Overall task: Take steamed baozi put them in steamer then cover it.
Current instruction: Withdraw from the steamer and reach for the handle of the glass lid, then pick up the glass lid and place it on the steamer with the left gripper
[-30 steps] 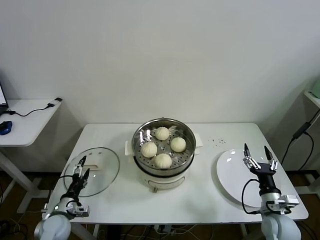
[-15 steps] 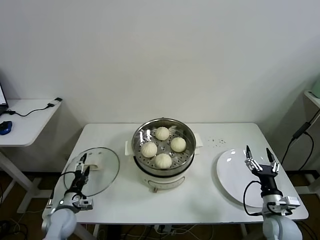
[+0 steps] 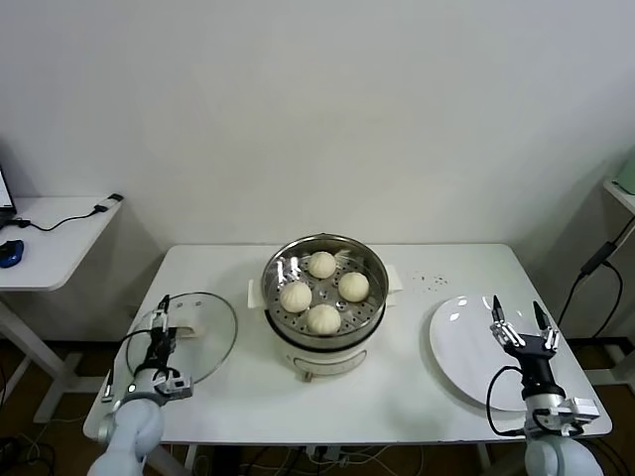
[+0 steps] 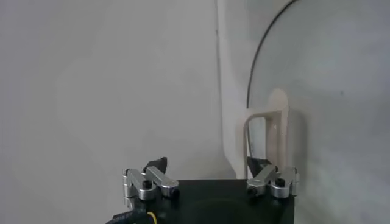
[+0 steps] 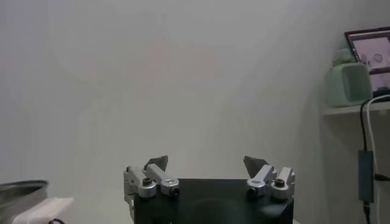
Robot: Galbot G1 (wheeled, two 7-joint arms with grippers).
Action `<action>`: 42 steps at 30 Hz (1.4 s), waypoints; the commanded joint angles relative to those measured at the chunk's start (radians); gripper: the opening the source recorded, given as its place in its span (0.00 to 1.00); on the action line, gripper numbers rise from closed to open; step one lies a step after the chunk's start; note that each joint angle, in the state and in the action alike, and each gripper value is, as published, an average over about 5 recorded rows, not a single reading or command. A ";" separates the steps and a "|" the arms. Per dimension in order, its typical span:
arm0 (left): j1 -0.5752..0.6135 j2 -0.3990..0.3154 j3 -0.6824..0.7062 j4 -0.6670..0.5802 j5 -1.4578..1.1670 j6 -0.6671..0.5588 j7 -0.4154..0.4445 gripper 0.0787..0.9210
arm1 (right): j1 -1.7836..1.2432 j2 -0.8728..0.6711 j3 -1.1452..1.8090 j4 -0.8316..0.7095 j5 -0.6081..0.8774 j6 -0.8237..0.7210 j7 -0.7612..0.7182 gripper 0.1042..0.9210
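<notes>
**Student:** Where are the steamed baozi (image 3: 322, 291)?

**Instructor:** All four sit in the steamer (image 3: 324, 301), mid-table toward the rear edge. It is uncovered; the glass lid (image 3: 189, 337) lies flat near the left edge.

**Student:** And the grippers?

**Instructor:** Left gripper (image 3: 161, 328) hangs over the lid near the front-left corner, fingers apart. Right gripper (image 3: 522, 324) stands over the white plate (image 3: 461, 347) by the right edge, fingers spread, empty.

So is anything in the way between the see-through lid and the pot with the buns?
Nothing visible is. The glass lid lies flat on the table to the left of the steamer, with bare tabletop between them. The steamer's top is open, holding only the four baozi. The left tool is open over the lid.
</notes>
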 commanded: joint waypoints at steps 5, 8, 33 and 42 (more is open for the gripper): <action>-0.058 -0.012 0.020 0.064 -0.056 0.060 -0.076 0.88 | 0.002 0.000 0.000 -0.007 -0.003 0.003 -0.002 0.88; -0.057 -0.013 0.026 0.067 -0.072 0.056 -0.080 0.88 | 0.002 0.000 -0.001 -0.007 -0.003 0.003 -0.002 0.88; -0.005 -0.007 0.029 -0.027 -0.052 0.052 -0.013 0.13 | -0.005 0.009 0.000 -0.002 -0.007 0.011 -0.008 0.88; 0.086 -0.038 -0.003 -0.313 -0.075 0.339 0.117 0.08 | -0.004 0.015 0.003 0.014 -0.007 0.008 -0.008 0.88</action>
